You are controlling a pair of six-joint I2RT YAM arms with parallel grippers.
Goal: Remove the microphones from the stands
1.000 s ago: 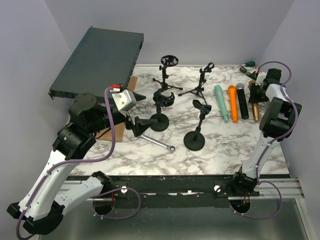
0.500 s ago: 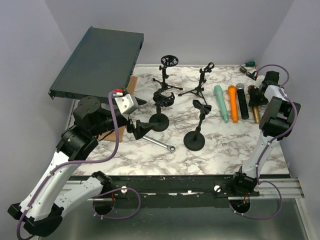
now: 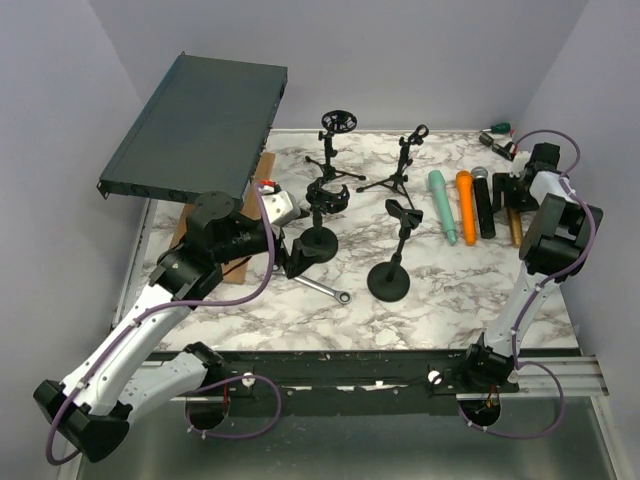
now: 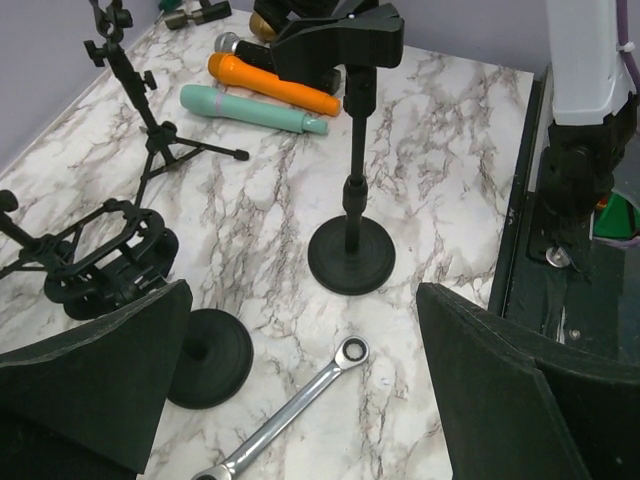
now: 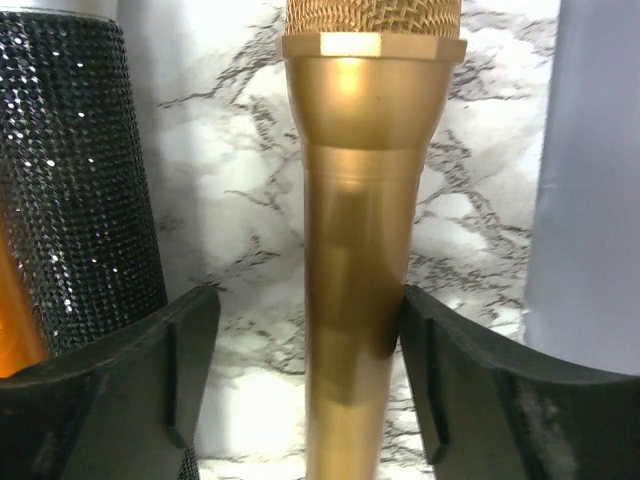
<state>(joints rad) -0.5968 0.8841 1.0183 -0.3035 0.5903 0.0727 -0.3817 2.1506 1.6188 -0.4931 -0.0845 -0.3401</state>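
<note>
Gold metal microphone (image 5: 365, 250) lies on the white marble tabletop (image 3: 440, 300) beside the black glittered microphone (image 5: 80, 180); the right gripper (image 5: 305, 345) has just let go, jaws apart around it; that removal looks done; the left gripper (image 4: 300, 390), spread wide and empty, has swung toward the black clip stand (image 4: 350, 255).

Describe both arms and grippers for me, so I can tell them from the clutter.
The left arm and right arm: white links, black joints, a purple cable looping along each. The left gripper and right gripper: broad, flat black fingers.
</note>
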